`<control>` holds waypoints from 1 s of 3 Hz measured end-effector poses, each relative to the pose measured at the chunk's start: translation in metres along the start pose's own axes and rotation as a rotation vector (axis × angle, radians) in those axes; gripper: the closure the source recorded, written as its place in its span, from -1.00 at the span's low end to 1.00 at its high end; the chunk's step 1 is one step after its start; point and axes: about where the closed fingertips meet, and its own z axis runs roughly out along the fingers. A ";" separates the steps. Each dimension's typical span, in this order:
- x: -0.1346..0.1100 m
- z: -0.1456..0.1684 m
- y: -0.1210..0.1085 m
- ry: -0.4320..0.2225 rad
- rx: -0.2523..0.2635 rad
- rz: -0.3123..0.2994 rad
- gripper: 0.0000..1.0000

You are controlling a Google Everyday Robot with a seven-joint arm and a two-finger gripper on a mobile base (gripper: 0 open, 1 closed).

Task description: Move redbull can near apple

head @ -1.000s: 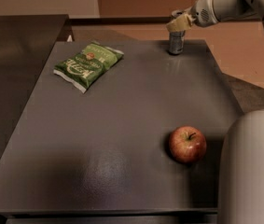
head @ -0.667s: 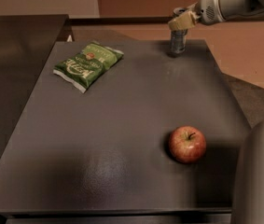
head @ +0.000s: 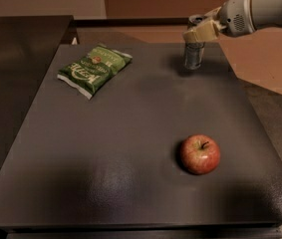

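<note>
The claw sits at the far edge of the desk, well beyond the apple and almost straight behind it. It is clamped around the upper part of the redbull can, with one tan finger lying across the front of the can near its top. I count one claw, one can, one apple, one green snack bag and one dark desk carrying them all. The grey-white arm reaches in from behind and to the right of the apple. The bag lies flat, far from the apple, off to its left and further back, about level with the can. Between the apple and the can there is only bare dark desk top. The can stands upright with its long axis vertical, its top end up inside the claw and its silver-blue side facing me. Whether its base touches the desk I cannot tell. The apple sits stem up, alone on the near half of the desk, well apart from the can.
</note>
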 end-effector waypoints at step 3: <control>0.029 -0.035 0.114 -0.028 -0.109 0.026 1.00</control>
